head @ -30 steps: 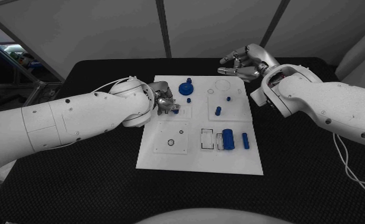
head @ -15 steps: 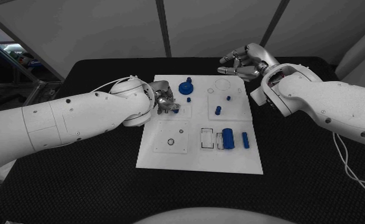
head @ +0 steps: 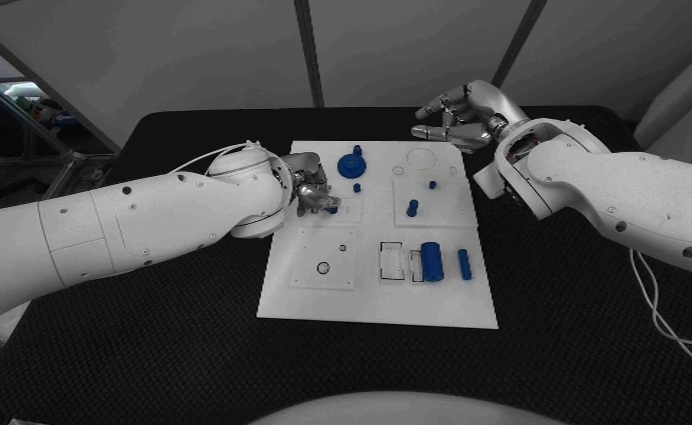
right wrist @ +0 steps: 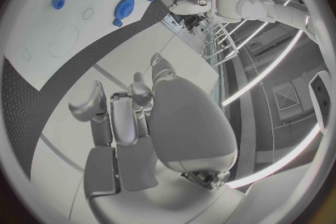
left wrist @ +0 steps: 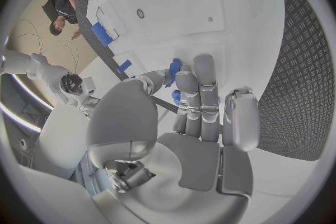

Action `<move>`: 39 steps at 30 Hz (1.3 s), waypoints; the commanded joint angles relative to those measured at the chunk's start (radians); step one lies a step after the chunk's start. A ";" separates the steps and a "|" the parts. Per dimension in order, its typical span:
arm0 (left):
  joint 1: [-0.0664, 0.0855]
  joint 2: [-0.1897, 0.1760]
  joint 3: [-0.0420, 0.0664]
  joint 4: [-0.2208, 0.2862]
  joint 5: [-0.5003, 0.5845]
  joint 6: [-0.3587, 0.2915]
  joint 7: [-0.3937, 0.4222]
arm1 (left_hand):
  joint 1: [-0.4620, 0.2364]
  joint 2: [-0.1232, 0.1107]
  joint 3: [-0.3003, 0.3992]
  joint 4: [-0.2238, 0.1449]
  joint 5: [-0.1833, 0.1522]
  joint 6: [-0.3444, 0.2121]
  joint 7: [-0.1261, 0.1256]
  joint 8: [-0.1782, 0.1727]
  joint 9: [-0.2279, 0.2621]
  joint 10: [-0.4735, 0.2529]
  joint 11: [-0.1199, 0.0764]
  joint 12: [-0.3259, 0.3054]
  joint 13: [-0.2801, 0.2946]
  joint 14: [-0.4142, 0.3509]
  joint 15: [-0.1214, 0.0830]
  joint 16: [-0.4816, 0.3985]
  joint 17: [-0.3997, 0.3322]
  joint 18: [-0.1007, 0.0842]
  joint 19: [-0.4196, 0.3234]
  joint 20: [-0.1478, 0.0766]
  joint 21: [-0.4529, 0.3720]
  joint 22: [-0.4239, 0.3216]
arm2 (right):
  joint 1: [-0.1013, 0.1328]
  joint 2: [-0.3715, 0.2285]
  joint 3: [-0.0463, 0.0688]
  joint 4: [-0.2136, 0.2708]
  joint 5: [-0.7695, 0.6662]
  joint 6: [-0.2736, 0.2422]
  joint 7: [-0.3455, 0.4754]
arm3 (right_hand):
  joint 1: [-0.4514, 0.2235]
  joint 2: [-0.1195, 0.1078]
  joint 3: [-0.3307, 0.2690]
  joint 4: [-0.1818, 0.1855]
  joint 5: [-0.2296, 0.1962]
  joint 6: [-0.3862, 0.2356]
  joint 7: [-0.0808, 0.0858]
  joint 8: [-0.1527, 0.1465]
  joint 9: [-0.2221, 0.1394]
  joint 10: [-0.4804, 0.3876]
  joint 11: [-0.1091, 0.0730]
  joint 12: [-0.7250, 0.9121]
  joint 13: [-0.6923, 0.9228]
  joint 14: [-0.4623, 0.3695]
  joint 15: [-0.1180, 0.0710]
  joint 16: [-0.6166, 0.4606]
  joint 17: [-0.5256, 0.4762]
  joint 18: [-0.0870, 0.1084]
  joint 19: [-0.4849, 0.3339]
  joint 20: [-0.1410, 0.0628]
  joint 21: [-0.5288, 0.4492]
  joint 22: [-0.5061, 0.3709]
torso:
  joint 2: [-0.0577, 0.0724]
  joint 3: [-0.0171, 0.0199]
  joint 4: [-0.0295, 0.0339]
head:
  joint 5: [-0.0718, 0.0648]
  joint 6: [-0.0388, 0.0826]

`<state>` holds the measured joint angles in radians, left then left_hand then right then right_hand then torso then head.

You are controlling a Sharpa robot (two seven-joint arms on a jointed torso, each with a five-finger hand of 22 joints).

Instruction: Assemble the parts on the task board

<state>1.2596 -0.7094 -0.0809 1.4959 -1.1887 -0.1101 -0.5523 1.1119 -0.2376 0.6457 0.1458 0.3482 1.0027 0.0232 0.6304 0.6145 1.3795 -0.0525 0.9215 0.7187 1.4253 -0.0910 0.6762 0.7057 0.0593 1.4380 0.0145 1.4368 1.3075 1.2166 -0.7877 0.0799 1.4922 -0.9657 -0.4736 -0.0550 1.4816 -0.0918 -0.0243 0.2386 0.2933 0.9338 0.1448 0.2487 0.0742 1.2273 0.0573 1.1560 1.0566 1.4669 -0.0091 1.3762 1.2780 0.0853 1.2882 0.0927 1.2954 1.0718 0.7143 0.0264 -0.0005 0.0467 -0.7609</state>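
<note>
- We see the white task board lying in the middle of the black table, and we place everything else by it.
- Our left hand sits over the board's left edge, about a third of the way down from its far end.
- In the left wrist view its fingers are drawn together around a small blue part, pinched at the fingertips, which we judge is a grip meant for setting the piece into a socket beneath.
- Our right hand hovers off the board's far right corner, above the table, holding nothing, its fingers loosely curled and apart; we judge it is parked clear so the left arm can work.
- Just beside the left hand, toward the board's far edge, stands a blue gear-shaped part.
- Nearer the board's middle two short blue pegs stand upright, apparently already seated.
- Toward the board's near right, a larger blue cylinder and a slim blue pin lie side by side next to a rectangular recess, likely waiting their turn.
- We judge the assembly partly done, with several pieces left to place.
</note>
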 commanded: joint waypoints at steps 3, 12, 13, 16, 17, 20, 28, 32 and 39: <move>-0.002 -0.001 -0.002 0.001 -0.006 0.034 0.003 | 0.000 0.004 0.194 -0.186 0.007 0.002 -0.004 0.006 0.001 0.009 -0.002 -0.004 0.002 0.001 -0.008 -0.006 0.001 -0.005 0.006 0.001 0.004 0.037 | 0.001 0.000 0.001 0.001 -0.003 0.008 0.003 | -0.011 0.000 0.004 0.001 0.005 -0.004 -0.002 0.005 -0.002 -0.005 -0.001 -0.006 -0.001 0.034 -0.009 -0.006 0.000 0.020 -0.008 -0.001 -0.004 -0.001 | -0.001 0.0002 0.0004 | 0.001 -0.001; -0.002 0.002 -0.002 -0.007 0.017 0.030 0.003 | -0.014 0.004 0.187 -0.177 0.004 0.009 -0.008 0.008 0.001 0.018 -0.004 -0.001 0.005 0.002 -0.008 -0.006 0.002 -0.005 0.006 0.000 0.004 0.038 | 0.001 0.001 0.001 -0.001 -0.003 0.009 0.001 | -0.011 0.000 0.004 0.001 0.005 -0.004 -0.002 0.005 -0.002 -0.005 -0.001 -0.006 -0.001 0.034 -0.009 -0.006 0.000 0.020 -0.008 -0.001 -0.004 -0.001 | -0.001 0.0008 -0.0004 | 0.001 -0.003; -0.002 0.003 -0.002 -0.009 0.023 0.028 0.003 | -0.017 0.004 0.183 -0.175 0.004 0.010 -0.009 0.009 0.001 0.020 -0.004 -0.001 0.005 0.002 -0.008 -0.006 0.002 -0.005 0.006 0.000 0.003 0.037 | 0.001 0.001 0.001 -0.001 -0.003 0.009 0.001 | -0.011 0.000 0.004 0.001 0.005 -0.004 -0.002 0.005 -0.002 -0.005 -0.001 -0.006 -0.001 0.034 -0.009 -0.006 0.000 0.020 -0.008 -0.001 -0.004 -0.001 | 0.000 0.0006 -0.0001 | 0.000 -0.003; -0.002 0.006 -0.002 -0.015 0.036 0.026 0.004 | -0.032 0.007 0.158 -0.164 0.001 0.015 -0.016 0.010 0.001 0.025 -0.008 -0.005 -0.001 0.003 -0.010 -0.006 0.003 -0.005 0.005 -0.001 0.002 0.037 | 0.001 0.001 0.001 -0.001 -0.003 0.009 0.001 | -0.011 0.000 0.004 0.001 0.005 -0.004 -0.002 0.005 -0.002 -0.005 -0.001 -0.006 -0.001 0.034 -0.009 -0.006 0.000 0.020 -0.008 -0.001 -0.004 -0.001 | -0.001 0.0013 -0.0003 | -0.001 -0.004; -0.002 0.007 -0.002 -0.016 0.039 0.026 0.004 | -0.037 0.008 0.146 -0.160 0.000 0.017 -0.018 0.009 0.000 0.026 -0.010 -0.006 -0.003 0.004 -0.011 -0.006 0.004 -0.005 0.005 -0.001 0.001 0.037 | 0.001 0.001 0.001 -0.001 -0.003 0.009 0.001 | -0.012 0.000 0.004 0.002 0.006 -0.004 -0.002 0.005 -0.002 -0.005 -0.001 -0.006 -0.001 0.034 -0.009 -0.006 0.000 0.020 -0.008 -0.001 -0.004 -0.001 | 0.000 0.0013 -0.0004 | -0.001 -0.004; -0.002 0.009 -0.002 -0.020 0.043 0.027 0.003 | -0.048 0.013 0.108 -0.147 -0.001 0.022 -0.023 0.007 -0.002 0.028 -0.013 -0.008 -0.006 0.004 -0.012 -0.006 0.004 -0.005 0.005 -0.003 0.000 0.037 | 0.001 0.001 0.001 -0.001 -0.003 0.009 0.001 | -0.013 0.001 0.005 0.002 0.007 -0.004 -0.002 0.005 -0.002 -0.006 -0.001 -0.007 -0.002 0.034 -0.009 -0.007 -0.001 0.020 -0.008 -0.001 -0.005 -0.002 | 0.000 0.0009 -0.0006 | -0.002 -0.004; -0.002 0.012 -0.002 -0.029 0.055 0.030 0.002 | -0.064 0.024 0.032 -0.118 -0.001 0.036 -0.027 -0.002 -0.011 0.029 -0.015 -0.007 -0.006 0.004 -0.014 -0.007 0.007 -0.005 0.007 -0.005 -0.001 0.040 | 0.001 0.000 0.001 -0.001 -0.003 0.009 0.000 | -0.013 0.001 0.005 0.002 0.007 -0.004 -0.002 0.005 -0.002 -0.006 -0.001 -0.007 -0.002 0.034 -0.009 -0.007 -0.001 0.020 -0.008 -0.001 -0.005 -0.002 | -0.001 0.0009 0.0005 | -0.003 -0.005; -0.002 0.013 -0.002 -0.033 0.067 0.030 0.000 | -0.071 0.028 0.006 -0.104 0.000 0.041 -0.027 -0.005 -0.014 0.028 -0.015 -0.007 -0.007 0.004 -0.014 -0.008 0.007 -0.005 0.007 -0.005 -0.001 0.040 | 0.001 -0.001 0.001 -0.001 -0.003 0.009 0.000 | -0.013 0.001 0.005 0.002 0.007 -0.004 -0.002 0.005 -0.002 -0.006 -0.001 -0.007 -0.002 0.034 -0.009 -0.007 -0.001 0.020 -0.008 -0.001 -0.005 -0.002 | -0.001 0.0003 0.0005 | -0.003 -0.006; -0.002 0.015 -0.002 -0.042 0.076 0.029 -0.002 | -0.087 0.037 -0.071 -0.071 -0.001 0.054 -0.029 -0.009 -0.020 0.028 -0.016 -0.003 -0.005 0.004 -0.014 -0.009 0.009 -0.006 0.008 -0.006 -0.002 0.043 | 0.001 0.000 0.001 -0.003 -0.003 0.010 -0.001 | -0.014 0.001 0.004 0.003 0.008 -0.004 -0.002 0.005 -0.002 -0.005 -0.001 -0.007 -0.002 0.034 -0.009 -0.007 -0.001 0.020 -0.008 -0.001 -0.005 -0.002 | 0.000 0.0006 0.0000 | -0.003 -0.008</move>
<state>1.2605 -0.6946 -0.0800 1.4570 -1.1255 -0.1006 -0.5500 1.0273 -0.2065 0.5822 0.0708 0.3519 1.0518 -0.0070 0.6239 0.5956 1.4038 -0.0655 0.9166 0.7122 1.4316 -0.1004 0.6701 0.7136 0.0593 1.4417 0.0108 1.4367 1.3075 1.2165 -0.7884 0.0798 1.4889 -0.9658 -0.4689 -0.0574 1.4774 -0.0876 -0.0244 0.2386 0.2975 0.9338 0.1448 0.2487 0.0735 1.2273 0.0572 1.1560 1.0553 1.4669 -0.0091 1.3725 1.2780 0.0853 1.2882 0.0927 1.2954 1.0709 0.7138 0.0272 -0.0006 0.0439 -0.7680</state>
